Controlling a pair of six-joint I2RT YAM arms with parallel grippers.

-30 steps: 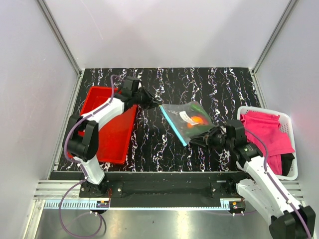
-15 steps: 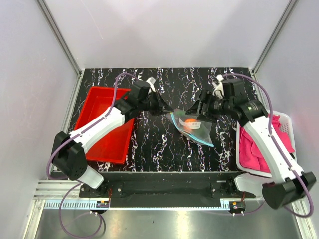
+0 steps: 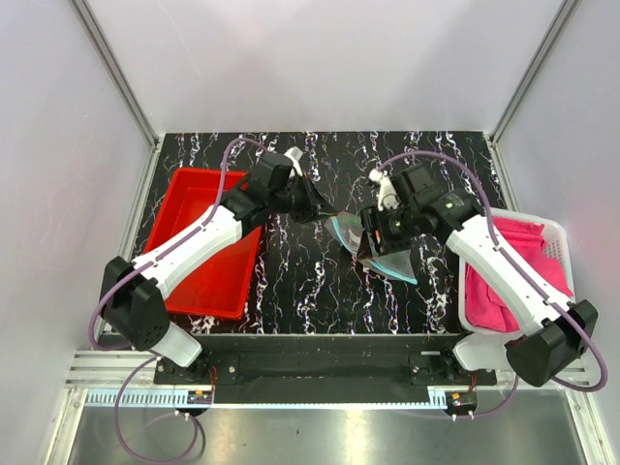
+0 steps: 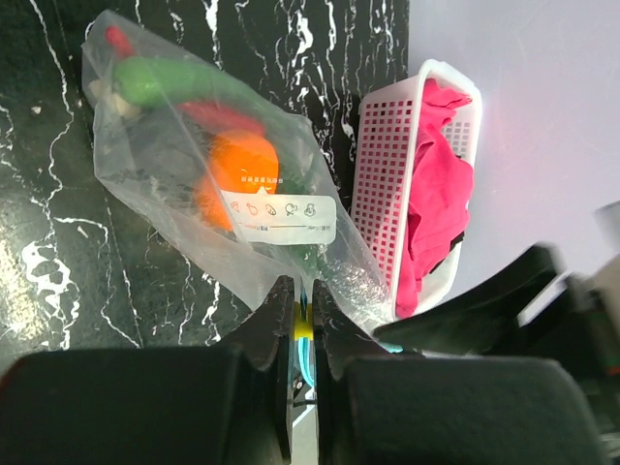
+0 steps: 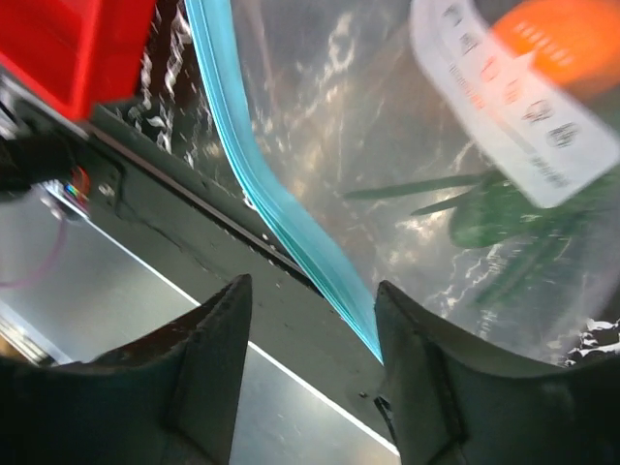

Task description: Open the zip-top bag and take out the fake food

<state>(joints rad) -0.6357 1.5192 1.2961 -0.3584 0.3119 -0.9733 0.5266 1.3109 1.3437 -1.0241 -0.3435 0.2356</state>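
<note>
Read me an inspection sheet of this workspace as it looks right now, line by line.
Surface: black white-veined table.
Job's things: zip-top bag holds the fake food, with the orange fruit and green cucumber showing.
Clutter: red tray on the left; white basket with pink cloth on the right.
End effectors: left end effector shut on the bag's zip edge; right end effector open, zip strip between its fingers.
Cables: purple cables run along both arms.
Surroundings: white walls.

One zip-top bag (image 4: 184, 184), one orange fruit (image 4: 244, 163), one green cucumber (image 4: 160, 82), one red tray (image 3: 221, 286), one white basket (image 4: 378, 184), one pink cloth (image 4: 436, 199)
</note>
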